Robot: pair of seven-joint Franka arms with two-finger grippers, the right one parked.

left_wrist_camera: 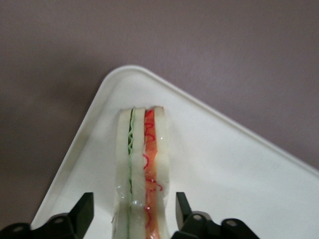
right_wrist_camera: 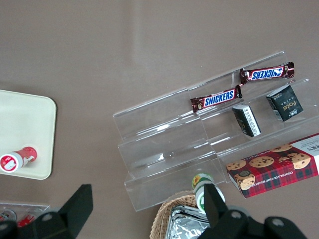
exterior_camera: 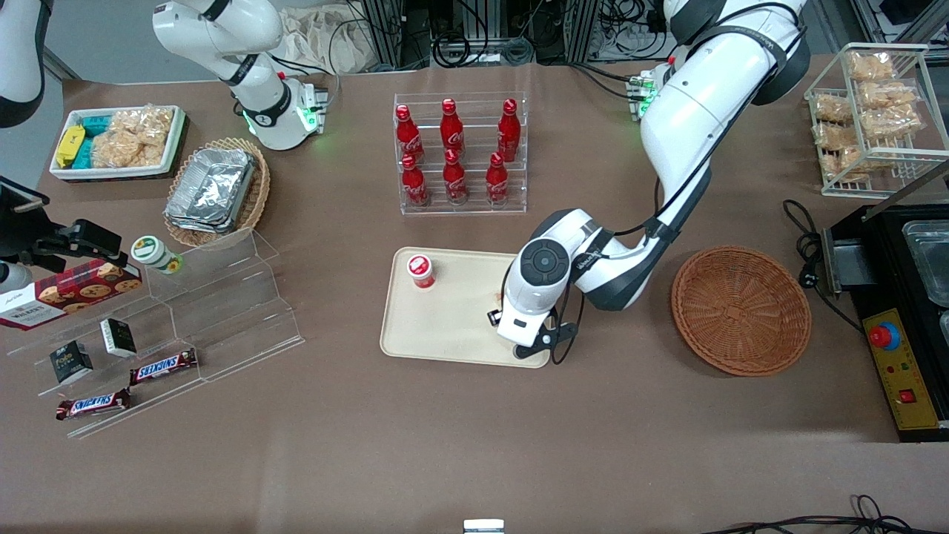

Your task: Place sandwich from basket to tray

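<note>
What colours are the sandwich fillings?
Green and red-orange stripes in the sandwich, clearest in the left wrist view.

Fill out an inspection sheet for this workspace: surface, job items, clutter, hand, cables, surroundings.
Surface: brown table, a cloth-like cover.
Sandwich: on the tray, near one rounded corner, standing on edge between the fingers.
Tray: cream, also carries a small red-lidded cup.
Basket: reddish-brown wicker, nothing seen inside, toward the working arm's end.
Clutter: cola bottle rack, clear stepped stand with Snickers bars and small boxes, foil trays in a tan basket, white tub of snacks, wire rack of bagged snacks.
Hand: open, low over the tray, a finger either side of the sandwich with gaps showing.
Cables: black cord beside the basket.
Surroundings: black control box with red button.
</note>
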